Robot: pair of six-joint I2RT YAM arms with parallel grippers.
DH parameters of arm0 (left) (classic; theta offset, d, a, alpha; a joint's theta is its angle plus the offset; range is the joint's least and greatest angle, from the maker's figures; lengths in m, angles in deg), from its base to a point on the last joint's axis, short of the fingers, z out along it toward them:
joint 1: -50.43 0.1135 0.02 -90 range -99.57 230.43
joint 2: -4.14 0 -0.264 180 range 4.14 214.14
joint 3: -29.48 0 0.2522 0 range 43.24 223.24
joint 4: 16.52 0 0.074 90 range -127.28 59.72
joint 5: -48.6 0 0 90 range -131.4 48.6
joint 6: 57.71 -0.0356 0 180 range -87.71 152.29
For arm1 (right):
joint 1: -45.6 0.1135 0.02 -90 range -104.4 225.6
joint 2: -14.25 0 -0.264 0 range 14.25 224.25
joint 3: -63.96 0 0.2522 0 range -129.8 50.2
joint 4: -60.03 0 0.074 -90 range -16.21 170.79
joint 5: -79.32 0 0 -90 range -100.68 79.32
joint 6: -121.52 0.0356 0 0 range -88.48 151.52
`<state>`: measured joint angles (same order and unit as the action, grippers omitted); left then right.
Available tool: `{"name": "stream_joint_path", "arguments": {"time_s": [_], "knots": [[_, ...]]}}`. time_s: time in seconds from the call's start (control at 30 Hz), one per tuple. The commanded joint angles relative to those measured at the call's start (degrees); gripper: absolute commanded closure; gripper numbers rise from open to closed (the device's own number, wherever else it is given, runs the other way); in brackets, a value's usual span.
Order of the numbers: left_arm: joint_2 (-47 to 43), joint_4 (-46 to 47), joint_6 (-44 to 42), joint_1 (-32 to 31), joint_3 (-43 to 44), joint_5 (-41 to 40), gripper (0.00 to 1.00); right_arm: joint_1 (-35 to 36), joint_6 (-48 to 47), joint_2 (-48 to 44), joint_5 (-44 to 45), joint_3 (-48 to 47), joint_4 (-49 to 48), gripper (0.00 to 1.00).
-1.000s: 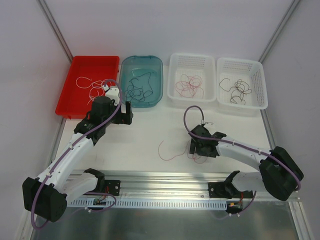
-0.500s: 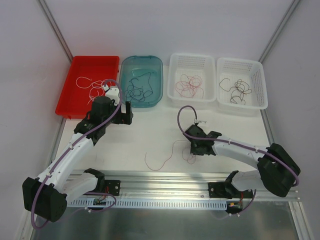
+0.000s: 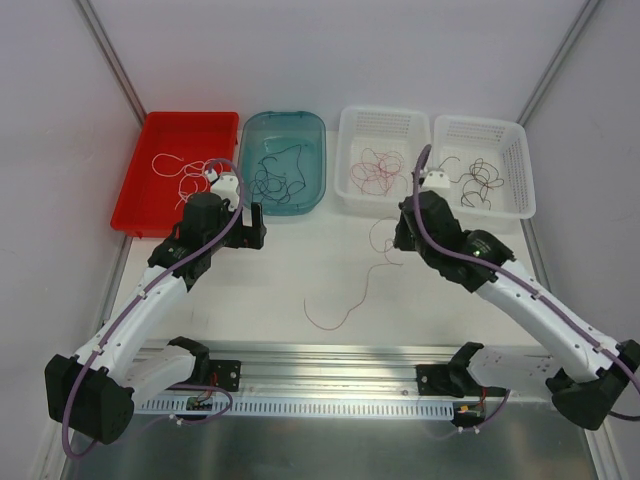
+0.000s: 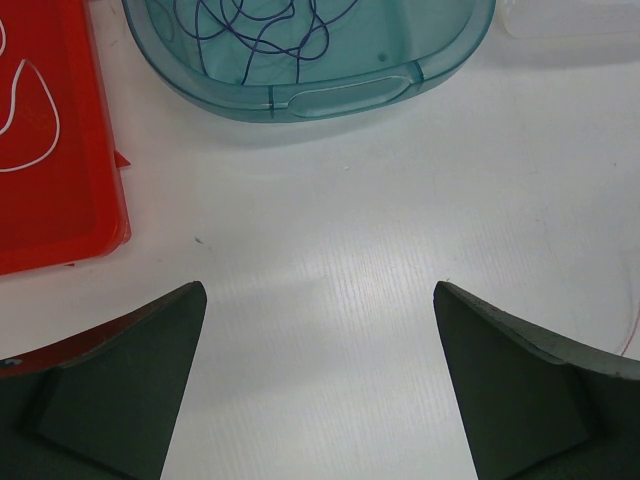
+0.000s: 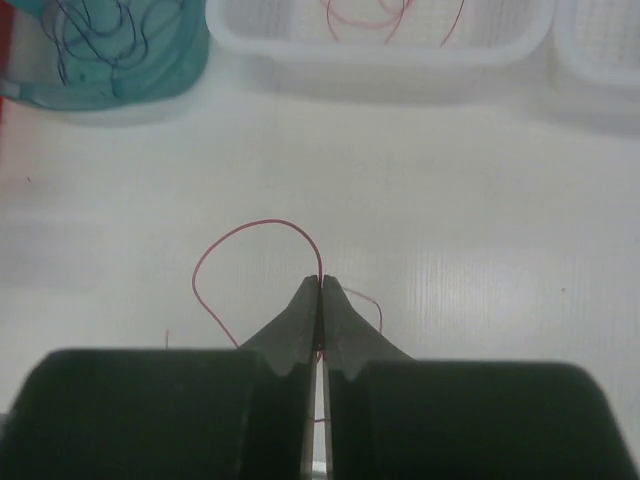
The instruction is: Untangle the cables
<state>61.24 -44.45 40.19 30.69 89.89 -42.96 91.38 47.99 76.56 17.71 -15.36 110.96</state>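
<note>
My right gripper [image 3: 399,240] [image 5: 322,280] is shut on a thin red cable [image 5: 240,232], pinched at the fingertips with a loop arching to the left. It hovers in front of the white basket [image 3: 383,112] that holds red cables [image 3: 378,172]. From the gripper the held red cable [image 3: 357,297] trails down and left across the table. My left gripper [image 3: 250,228] [image 4: 320,300] stands open over bare table just in front of the teal tray [image 3: 285,125], with nothing between its fingers.
A red tray [image 3: 190,135] at the back left holds white cables [image 3: 178,170]. The teal tray holds dark cables [image 3: 272,175]. A second white basket [image 3: 480,122] at the back right holds dark brown cables [image 3: 478,180]. Metal rails border the table.
My right gripper shut on the red cable near the front middle of the table, then rose and swung back toward the white baskets, dragging the strand along. The left arm has not moved.
</note>
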Motion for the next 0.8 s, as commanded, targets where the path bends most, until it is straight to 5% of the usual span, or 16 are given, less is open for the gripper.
{"name": "stream_joint_path", "arguments": {"time_s": [0.0,0.47,0.63,0.67,0.77], "knots": [[-0.67,1.52,-1.13,0.68,0.54,-0.02,0.01,-3.85,-7.93,-1.22,0.89,-6.85,-1.64,0.99],[-0.94,1.52,-1.05,0.68,0.46,0.07,0.01,-17.74,-21.04,16.52,-11.95,-34.88,-18.79,0.99],[-0.85,1.52,-1.22,0.68,0.54,0.24,0.01,-22.56,-20.17,32.68,-12.03,-45.59,-20.56,0.99],[-1.11,1.52,-1.13,0.76,0.63,0.24,0.01,-23.27,-20.07,35.40,-11.95,-47.80,-20.21,0.94],[-1.38,1.52,-1.40,0.68,0.54,-0.20,0.01,-25.30,-19.37,45.87,-10.45,-55.27,-17.14,0.55]]}}
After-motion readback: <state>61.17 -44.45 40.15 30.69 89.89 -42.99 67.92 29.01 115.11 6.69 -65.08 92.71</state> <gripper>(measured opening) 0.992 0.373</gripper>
